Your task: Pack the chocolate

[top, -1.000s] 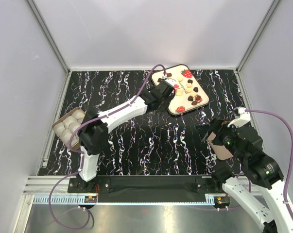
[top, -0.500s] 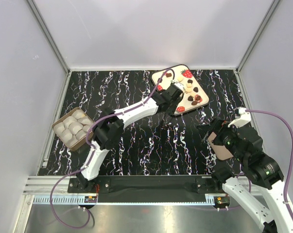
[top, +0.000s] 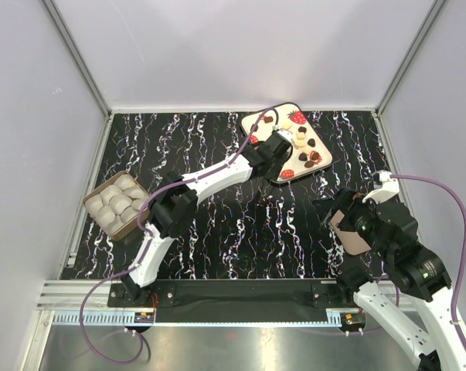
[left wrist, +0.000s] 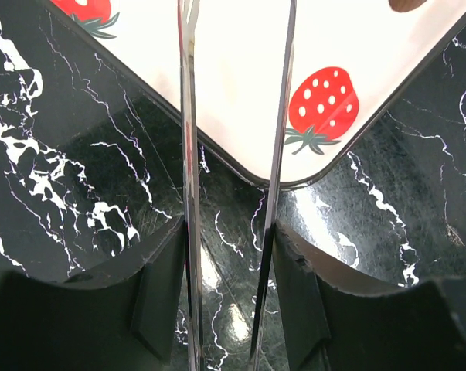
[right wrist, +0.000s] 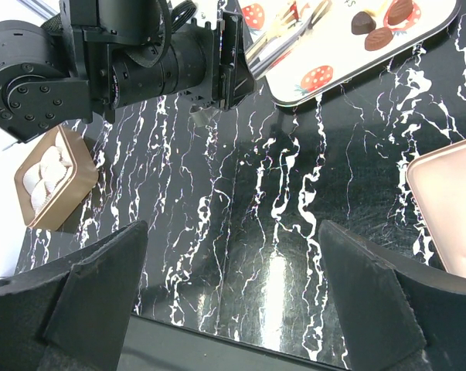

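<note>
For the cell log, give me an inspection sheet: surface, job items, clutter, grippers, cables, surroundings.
Surface: black white-veined tabletop, some glare.
Job's things: chocolate, dark and white pieces, on the strawberry tray at the far side.
Clutter: box of white cups at the left edge; brown lid beside the right arm.
Grippers: left gripper holds metal tweezers over the tray's corner; right gripper open, nothing between its fingers.
Cables: purple cable along each arm, looping loosely.
Surroundings: pale walls on three sides.
</note>
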You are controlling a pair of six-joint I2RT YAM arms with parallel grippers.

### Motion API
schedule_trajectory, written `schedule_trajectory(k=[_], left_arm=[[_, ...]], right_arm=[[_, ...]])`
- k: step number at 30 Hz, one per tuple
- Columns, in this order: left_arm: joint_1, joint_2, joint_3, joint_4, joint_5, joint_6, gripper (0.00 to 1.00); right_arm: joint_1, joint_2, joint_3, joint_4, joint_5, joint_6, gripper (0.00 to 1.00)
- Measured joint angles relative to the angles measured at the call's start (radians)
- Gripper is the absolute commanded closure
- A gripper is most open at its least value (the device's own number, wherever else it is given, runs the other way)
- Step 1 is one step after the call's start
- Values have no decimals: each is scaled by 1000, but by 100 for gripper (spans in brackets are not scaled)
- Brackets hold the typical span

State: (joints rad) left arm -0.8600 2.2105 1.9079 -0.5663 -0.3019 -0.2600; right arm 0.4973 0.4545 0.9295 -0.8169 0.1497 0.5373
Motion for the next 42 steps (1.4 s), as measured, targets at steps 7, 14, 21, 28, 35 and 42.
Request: schedule_trajectory(k=[7,14,21,28,35,42], left_arm=[[0,19,20,-1,0,0,52],[0,35,23,-9,-2,3,57],[0,35,24,-26,-20,7,64],[-1,-40,7,-78,-46,5,65],[0,-213,4,-144,-101,-11,68],[20,-437,-116,-229,-187,-79,65]], right_arm=[[0,0,0,0,17,-1,0],[0,-6,0,-9,18,-1,0],[0,-14,7,-26,23,-2,0],[0,-18,9,-27,23,-1,0],[0,-22,9,-26,22,1,0],[0,-25,6,-19,-11,11,0]])
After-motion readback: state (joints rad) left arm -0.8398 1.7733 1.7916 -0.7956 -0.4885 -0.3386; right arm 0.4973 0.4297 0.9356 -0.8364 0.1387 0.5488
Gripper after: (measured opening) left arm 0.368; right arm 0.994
